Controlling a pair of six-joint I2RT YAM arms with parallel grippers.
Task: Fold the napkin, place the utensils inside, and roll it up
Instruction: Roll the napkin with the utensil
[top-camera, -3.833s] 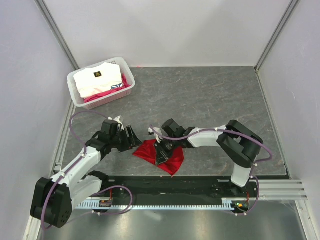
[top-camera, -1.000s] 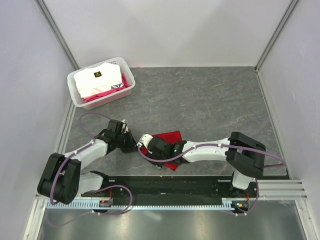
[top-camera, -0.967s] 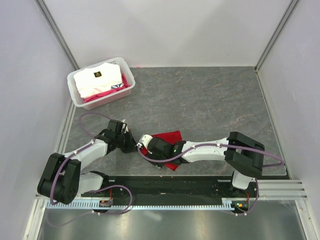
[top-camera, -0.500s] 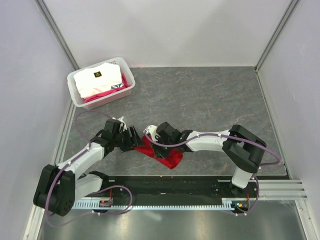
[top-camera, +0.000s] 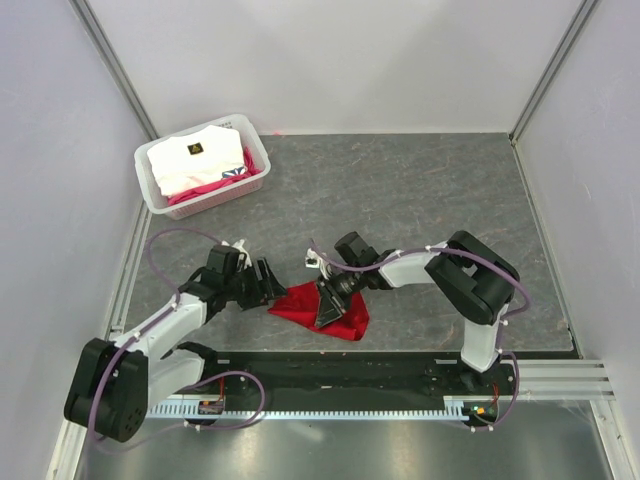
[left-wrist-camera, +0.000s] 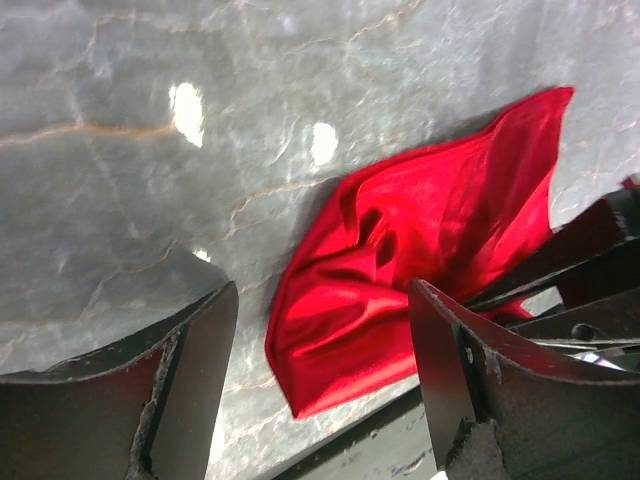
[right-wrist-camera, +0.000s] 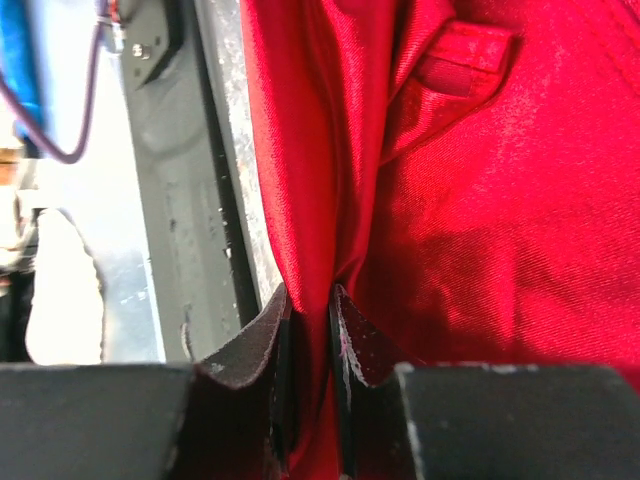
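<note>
on table (top-camera: 420, 190), napkin (right-wrist-camera: 470, 200) between right fingers (right-wrist-camera: 362, 352)

The right claw (right-wrist-camera: 310, 305) pinches a raised fold of the red napkin (right-wrist-camera: 480, 220); at left, seemingly a grey rail (right-wrist-camera: 160, 200).

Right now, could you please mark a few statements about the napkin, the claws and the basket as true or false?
1. The right claw pinches a fold of the napkin. True.
2. The left claw is shut on the napkin. False: it is open and holds nothing, with the napkin lying just ahead of it.
3. The napkin lies flat and fully spread. False: it is crumpled, with folds and creases.
4. The basket holds white and pink fabric. True.
</note>
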